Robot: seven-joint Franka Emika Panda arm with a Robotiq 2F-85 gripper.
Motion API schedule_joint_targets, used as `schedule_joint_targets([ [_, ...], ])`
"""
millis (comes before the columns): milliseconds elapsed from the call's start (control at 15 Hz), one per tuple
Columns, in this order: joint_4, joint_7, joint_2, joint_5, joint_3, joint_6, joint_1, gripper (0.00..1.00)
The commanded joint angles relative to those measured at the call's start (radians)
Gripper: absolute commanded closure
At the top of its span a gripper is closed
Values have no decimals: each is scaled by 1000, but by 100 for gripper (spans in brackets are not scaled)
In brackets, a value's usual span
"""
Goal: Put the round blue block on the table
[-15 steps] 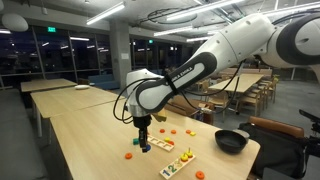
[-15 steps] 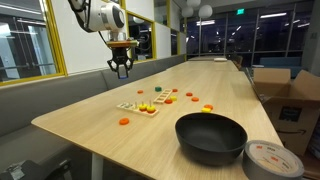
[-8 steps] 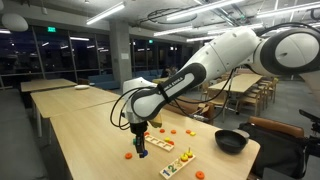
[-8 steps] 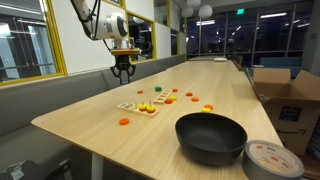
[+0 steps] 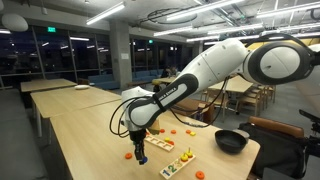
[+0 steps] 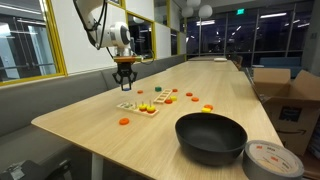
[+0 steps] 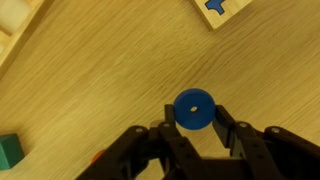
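Note:
The round blue block [image 7: 193, 110], a small disc with a centre hole, sits between my gripper's [image 7: 195, 112] two black fingers in the wrist view, and both fingers touch its rim. The gripper is shut on it, just above the pale wood table [image 7: 90, 90]. In both exterior views the gripper [image 5: 141, 155] [image 6: 125, 86] hangs low over the table [image 5: 85, 135] [image 6: 100, 135], beside the toy board [image 5: 160, 146] [image 6: 138, 107]. The block itself shows as a small blue spot there.
Orange discs [image 5: 129, 155] [image 6: 124, 122] lie near the boards. A black bowl [image 5: 231, 141] [image 6: 210, 137] and a round tin [image 6: 272, 160] stand at the table's end. A green piece [image 7: 8, 152] and board corners [image 7: 225, 10] lie near the gripper.
The gripper has come down towards the table top beside the toy board, and the arm has shifted slightly with it.

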Motion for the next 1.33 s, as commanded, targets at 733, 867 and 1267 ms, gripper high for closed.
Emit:
schedule_joint_targets([
  [733,126,-51,106,14,12,-61,8,74],
  [867,137,-52,116,14,11,-69,8,74],
  [1267,163,-52,132,14,10,-95,10,75],
])
